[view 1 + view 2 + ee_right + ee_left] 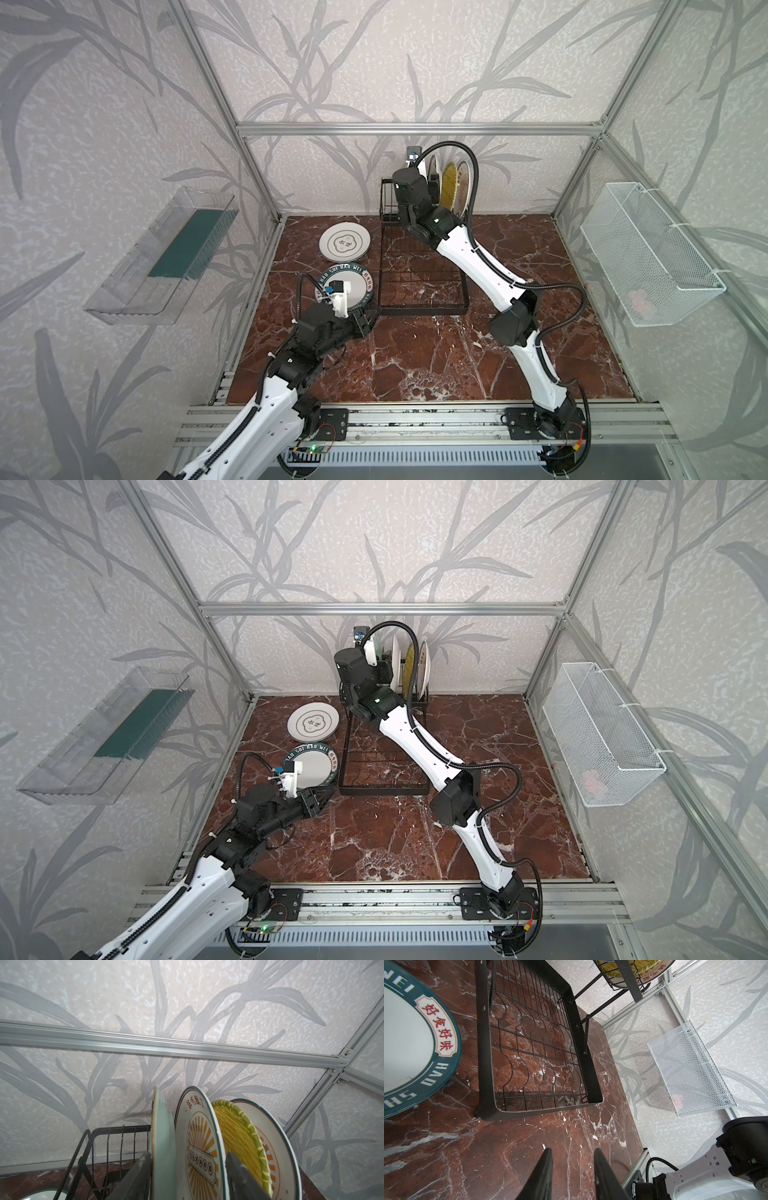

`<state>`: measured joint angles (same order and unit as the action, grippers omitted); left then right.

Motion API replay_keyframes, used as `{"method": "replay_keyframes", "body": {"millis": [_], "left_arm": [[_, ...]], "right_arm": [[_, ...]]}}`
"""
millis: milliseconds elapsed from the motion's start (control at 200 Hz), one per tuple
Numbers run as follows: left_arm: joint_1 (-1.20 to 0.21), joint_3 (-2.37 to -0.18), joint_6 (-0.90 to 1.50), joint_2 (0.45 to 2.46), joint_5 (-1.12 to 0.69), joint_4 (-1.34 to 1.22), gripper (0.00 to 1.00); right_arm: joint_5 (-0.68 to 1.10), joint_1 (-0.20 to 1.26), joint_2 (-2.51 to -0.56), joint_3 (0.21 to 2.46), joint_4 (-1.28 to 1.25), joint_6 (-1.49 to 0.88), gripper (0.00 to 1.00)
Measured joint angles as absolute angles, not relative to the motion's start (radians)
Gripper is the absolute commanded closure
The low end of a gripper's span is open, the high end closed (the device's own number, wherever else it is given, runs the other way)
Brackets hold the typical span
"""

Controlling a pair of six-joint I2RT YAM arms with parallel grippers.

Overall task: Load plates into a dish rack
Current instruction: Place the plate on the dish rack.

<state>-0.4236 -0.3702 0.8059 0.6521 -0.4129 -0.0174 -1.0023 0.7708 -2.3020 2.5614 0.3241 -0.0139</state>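
All the walls (pixel 374 62) wear pale textured wallpaper with big grey leafy stalks on it, held in a bare aluminium frame (pixel 415 129). The desk (pixel 415 365) is a glossy red-brown marble slab with white veins, catching some soft glare. A clear plastic tray (pixel 137 286) with a dark green strip (pixel 183 245) inside hangs on the left wall. A white mesh basket (pixel 648 257) hangs on the right wall, with something pinkish and blurry in it. Along the front edge run aluminium rails (pixel 415 415) and a slotted grey duct (pixel 415 457). The light is even and shadows are faint.
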Motion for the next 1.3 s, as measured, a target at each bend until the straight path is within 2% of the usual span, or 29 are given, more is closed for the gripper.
{"method": "replay_keyframes", "body": {"millis": [685, 1075, 1300], "left_arm": [[-0.424, -0.37, 0.809, 0.653, -0.413, -0.031, 0.68], [-0.424, -0.379, 0.795, 0.68, -0.376, 0.03, 0.68], [-0.424, -0.451, 0.737, 0.733, -0.302, 0.136, 0.68]], "right_arm": [[-0.966, 0.764, -2.241, 2.451, 0.281, -0.041, 0.43], [-0.854, 0.75, -2.181, 2.412, 0.293, -0.06, 0.43], [-0.76, 0.745, -2.057, 2.247, 0.257, -0.066, 0.43]]}}
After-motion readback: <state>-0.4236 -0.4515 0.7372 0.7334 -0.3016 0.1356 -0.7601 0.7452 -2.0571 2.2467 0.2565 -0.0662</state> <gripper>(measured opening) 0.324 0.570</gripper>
